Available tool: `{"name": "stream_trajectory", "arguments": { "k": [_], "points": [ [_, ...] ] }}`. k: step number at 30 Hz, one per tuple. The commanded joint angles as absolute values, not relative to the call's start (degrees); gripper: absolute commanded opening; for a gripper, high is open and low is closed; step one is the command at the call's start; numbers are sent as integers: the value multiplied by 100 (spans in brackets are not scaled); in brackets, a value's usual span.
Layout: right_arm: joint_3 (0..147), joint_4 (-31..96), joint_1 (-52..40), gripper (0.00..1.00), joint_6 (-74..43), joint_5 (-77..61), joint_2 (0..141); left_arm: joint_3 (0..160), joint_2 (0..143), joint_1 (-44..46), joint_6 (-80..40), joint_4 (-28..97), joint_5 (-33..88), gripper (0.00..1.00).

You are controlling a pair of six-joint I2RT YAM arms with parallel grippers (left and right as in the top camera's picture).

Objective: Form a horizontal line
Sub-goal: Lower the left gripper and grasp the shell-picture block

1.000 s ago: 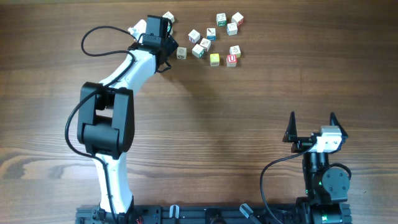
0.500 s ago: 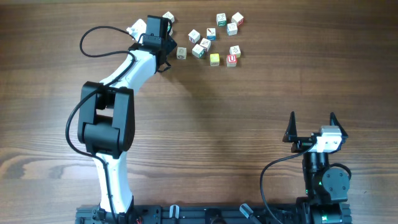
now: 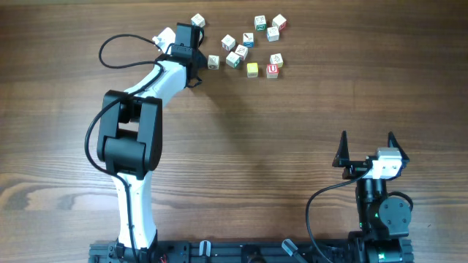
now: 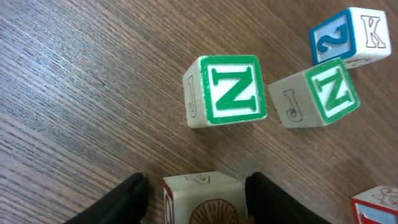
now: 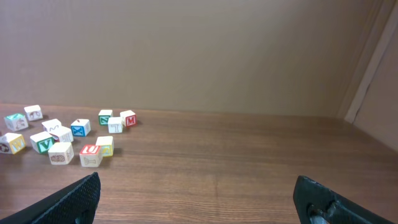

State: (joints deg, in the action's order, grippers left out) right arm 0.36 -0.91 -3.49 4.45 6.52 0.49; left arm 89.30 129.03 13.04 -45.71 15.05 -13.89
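Note:
Small wooden cubes lie scattered at the table's far middle; a horizontal line of them is not in view. My left gripper [image 3: 205, 64] [image 4: 196, 182] is open around a pale cube with a shell picture [image 4: 202, 200] [image 3: 213, 62]. The right finger touches that cube, and a gap shows at the left finger. Just beyond it are two green N cubes [image 4: 227, 90] [image 4: 317, 93] and a blue 2 cube [image 4: 351, 37]. A yellow cube [image 3: 252, 69] sits beside a red U cube [image 3: 272, 70]. My right gripper [image 3: 365, 146] [image 5: 196, 193] stands open and empty near the front right.
Two more cubes [image 3: 162, 33] [image 3: 197, 20] lie beside and behind the left wrist. Another cluster [image 3: 267, 28] sits at the far right of the group. The left arm's black cable [image 3: 117, 45] loops out to its left. A brown wall [image 5: 199, 56] stands behind the table.
The left jaws have narrowed around the shell cube. The left arm's elbow has shifted slightly to the right. The right arm has not moved.

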Motion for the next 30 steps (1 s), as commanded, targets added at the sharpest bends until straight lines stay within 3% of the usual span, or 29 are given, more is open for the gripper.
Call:
{"name": "stream_trajectory", "arguments": {
  "k": [1,9,19,21,23,24,30],
  "points": [
    [30,-113,-357,100,519,764,58,9015,13043,1286,-4185,1737,-1448,50],
    [30,-113,-357,100,515,764,58,9264,12617,1286,-2985,2130,-1531,41],
    [30,-113,-357,100,517,764,58,9408,12151,1286,-2679,2467,-1656,41],
    [30,-113,-357,100,515,764,58,9408,12145,1286,-2609,2493,-1660,46],
    [30,-113,-357,100,517,764,58,9408,12151,1286,-2609,2497,-1658,62],
    [30,-113,-357,100,517,764,58,9408,12158,1286,-2609,2495,-1658,64],
    [30,-113,-357,100,517,764,58,9408,12195,1286,-2349,2493,-1658,67]
  ]
}}
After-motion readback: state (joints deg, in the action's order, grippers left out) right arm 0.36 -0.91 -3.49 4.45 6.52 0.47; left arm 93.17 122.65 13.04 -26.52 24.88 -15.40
